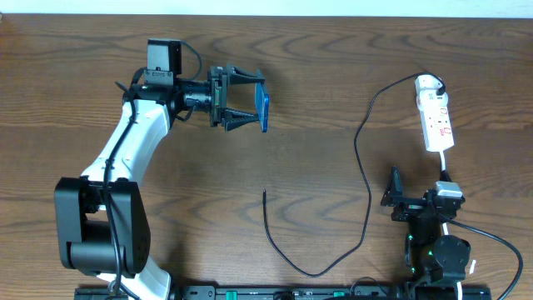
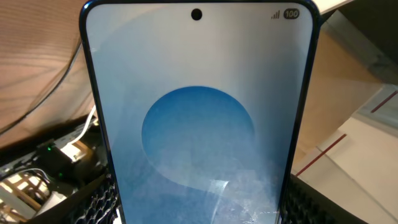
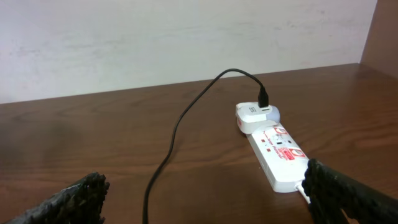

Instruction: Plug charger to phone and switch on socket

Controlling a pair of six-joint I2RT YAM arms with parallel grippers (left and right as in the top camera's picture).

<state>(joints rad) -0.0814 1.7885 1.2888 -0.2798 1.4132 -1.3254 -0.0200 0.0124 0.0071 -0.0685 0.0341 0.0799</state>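
Observation:
My left gripper (image 1: 252, 100) is shut on the phone (image 1: 264, 111) and holds it on edge above the table at the upper middle. The phone's blue screen fills the left wrist view (image 2: 199, 124). The charger, a thin black cable (image 1: 360, 158), runs from an adapter in the socket down in a loop. Its plug tip (image 1: 264, 193) lies free on the table below the phone. The socket (image 1: 435, 117), a white power strip with red markings, lies at the far right. My right gripper (image 1: 393, 193) is open and empty, short of the socket (image 3: 277, 152) and next to the cable (image 3: 177, 127).
A white adapter (image 3: 256, 115) sits in the far end of the socket. A white cord (image 1: 444, 167) runs from the socket's near end toward the right arm's base. The table is dark wood (image 1: 316, 50) with a wall behind.

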